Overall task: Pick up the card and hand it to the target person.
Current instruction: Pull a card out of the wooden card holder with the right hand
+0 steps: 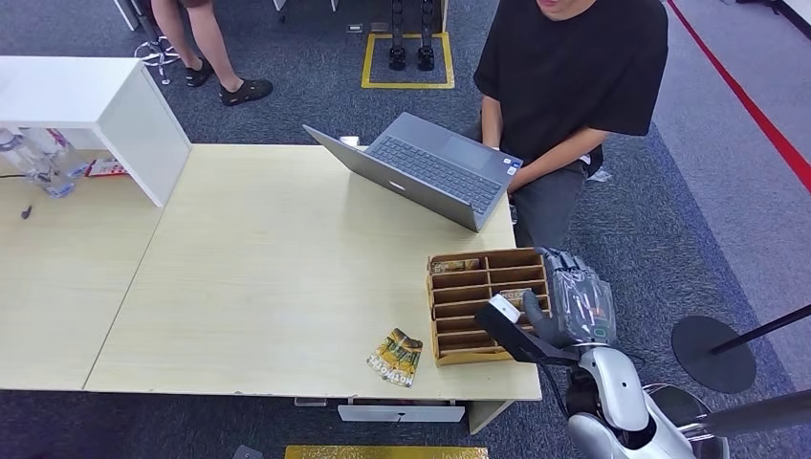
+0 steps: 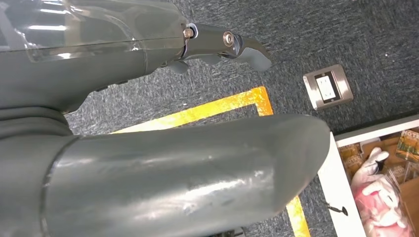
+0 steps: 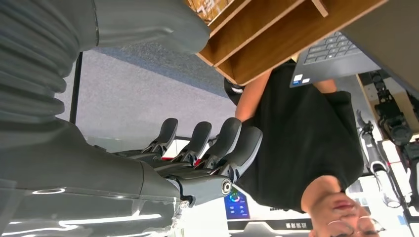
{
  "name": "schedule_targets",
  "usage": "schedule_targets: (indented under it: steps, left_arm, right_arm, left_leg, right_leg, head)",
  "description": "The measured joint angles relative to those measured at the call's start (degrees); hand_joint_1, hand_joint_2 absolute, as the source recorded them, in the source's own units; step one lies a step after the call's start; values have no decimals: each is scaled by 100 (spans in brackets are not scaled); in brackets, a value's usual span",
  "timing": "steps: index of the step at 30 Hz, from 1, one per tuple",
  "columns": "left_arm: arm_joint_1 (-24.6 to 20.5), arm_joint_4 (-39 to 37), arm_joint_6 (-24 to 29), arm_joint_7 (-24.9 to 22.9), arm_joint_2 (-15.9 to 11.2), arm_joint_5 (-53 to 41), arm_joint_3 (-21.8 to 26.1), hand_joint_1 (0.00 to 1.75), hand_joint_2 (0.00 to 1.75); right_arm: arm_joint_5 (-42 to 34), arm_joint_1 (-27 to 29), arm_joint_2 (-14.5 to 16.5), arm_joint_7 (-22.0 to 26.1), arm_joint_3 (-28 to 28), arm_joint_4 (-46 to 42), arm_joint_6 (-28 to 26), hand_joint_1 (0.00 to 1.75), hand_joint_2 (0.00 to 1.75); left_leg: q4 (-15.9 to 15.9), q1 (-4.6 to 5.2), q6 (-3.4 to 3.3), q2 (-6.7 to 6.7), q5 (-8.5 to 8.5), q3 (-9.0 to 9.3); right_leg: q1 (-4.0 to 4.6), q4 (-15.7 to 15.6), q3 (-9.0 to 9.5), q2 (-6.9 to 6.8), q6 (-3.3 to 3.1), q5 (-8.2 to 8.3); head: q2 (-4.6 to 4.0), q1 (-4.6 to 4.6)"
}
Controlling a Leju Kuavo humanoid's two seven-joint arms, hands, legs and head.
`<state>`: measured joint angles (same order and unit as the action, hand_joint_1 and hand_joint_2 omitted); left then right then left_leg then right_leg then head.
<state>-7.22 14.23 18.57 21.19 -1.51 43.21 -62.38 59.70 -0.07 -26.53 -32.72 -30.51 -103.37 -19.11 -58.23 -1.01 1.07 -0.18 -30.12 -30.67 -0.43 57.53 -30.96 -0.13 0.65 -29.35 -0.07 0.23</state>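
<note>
A printed card point(image 1: 395, 357) lies flat on the pale table point(image 1: 268, 277) near its front edge, left of a wooden divided box point(image 1: 432, 316). More cards point(image 1: 455, 265) sit in the box's slots, one point(image 1: 515, 296) close to my right thumb. My right hand point(image 1: 572, 304) hangs at the box's right side, fingers point(image 3: 225, 140) partly bent and holding nothing; the box point(image 3: 267, 44) and a card point(image 3: 210, 7) lie just past the thumb. A person in a black shirt point(image 1: 574, 67) sits behind the laptop point(image 1: 430, 167). My left hand point(image 2: 123, 98) hangs over the carpet, empty, fingers apart.
A white shelf block point(image 1: 115, 115) and plastic bottles point(image 1: 33, 158) stand at the far left. Another person's legs point(image 1: 206, 48) are at the back. A black round stand base point(image 1: 712, 352) sits on the floor to the right. Yellow floor tape point(image 2: 222, 106) and a floor socket point(image 2: 327, 87) lie below my left hand.
</note>
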Motion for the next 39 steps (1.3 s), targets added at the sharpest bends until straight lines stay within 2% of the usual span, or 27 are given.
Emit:
schedule_targets:
  steps: [15, 39]
  left_arm:
    - [-51, 0, -31, -43, 0, -76, -4, 0, 0]
    - [-68, 0, -45, -49, 0, -100, -8, 0, 0]
  right_arm:
    - [182, -113, 0, 24, -230, 236, 334, 71, 175]
    - [314, -155, 0, -20, -467, 451, 407, 72, 175]
  left_leg:
    - [0, 0, 0, 0, 0, 0]
    - [-1, 0, 0, 0, 0, 0]
  right_leg:
    - [0, 0, 0, 0, 0, 0]
    - [0, 0, 0, 0, 0, 0]
  head:
    - [0, 1]
    - [0, -1]
